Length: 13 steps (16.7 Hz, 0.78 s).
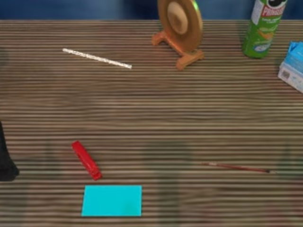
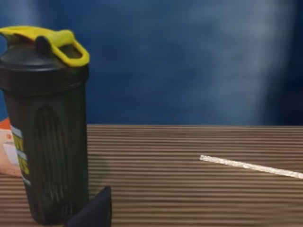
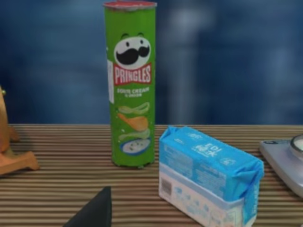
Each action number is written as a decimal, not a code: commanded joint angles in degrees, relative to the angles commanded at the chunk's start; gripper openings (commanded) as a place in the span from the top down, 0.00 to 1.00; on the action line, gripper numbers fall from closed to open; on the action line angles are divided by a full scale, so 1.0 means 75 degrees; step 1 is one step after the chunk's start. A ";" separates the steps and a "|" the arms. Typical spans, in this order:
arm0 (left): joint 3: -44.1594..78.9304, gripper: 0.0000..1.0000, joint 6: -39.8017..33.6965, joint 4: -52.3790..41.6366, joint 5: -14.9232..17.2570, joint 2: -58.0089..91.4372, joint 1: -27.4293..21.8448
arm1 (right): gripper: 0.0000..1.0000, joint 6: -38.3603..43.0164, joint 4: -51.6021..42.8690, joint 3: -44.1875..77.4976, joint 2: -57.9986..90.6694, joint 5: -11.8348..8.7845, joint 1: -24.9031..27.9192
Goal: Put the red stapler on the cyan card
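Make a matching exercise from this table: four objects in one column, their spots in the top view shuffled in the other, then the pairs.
1. red stapler
2. cyan card
3. green crisp can
4. white straw

A. far right, upright
B. far left, lying flat
C. near edge, left of centre
D. just beyond the card's far left corner, lying at a slant

Pairs: 1-D, 2-C, 3-A, 4-B

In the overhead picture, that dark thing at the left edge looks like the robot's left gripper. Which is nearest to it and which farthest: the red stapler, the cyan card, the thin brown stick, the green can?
From the left gripper, in the top view:
1. Red stapler, just to its right.
2. Cyan card, at the near edge, right of the stapler.
3. Brown stick, on the right side.
4. Green can, far right corner.
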 joint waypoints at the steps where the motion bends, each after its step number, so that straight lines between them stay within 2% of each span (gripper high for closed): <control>1: 0.0000 0.00 0.0000 0.0000 0.0000 0.0000 0.0000 | 0.00 0.0000 0.0000 0.0000 0.0000 0.0000 0.0000; 6: 0.0779 0.00 -0.0596 -0.0615 0.0025 0.0802 -0.0258 | 0.00 0.0000 0.0000 0.0000 0.0000 0.0000 0.0000; 13: 0.4079 0.00 -0.3125 -0.3352 -0.0005 0.5097 -0.1232 | 0.00 0.0000 0.0000 0.0000 0.0000 0.0000 0.0000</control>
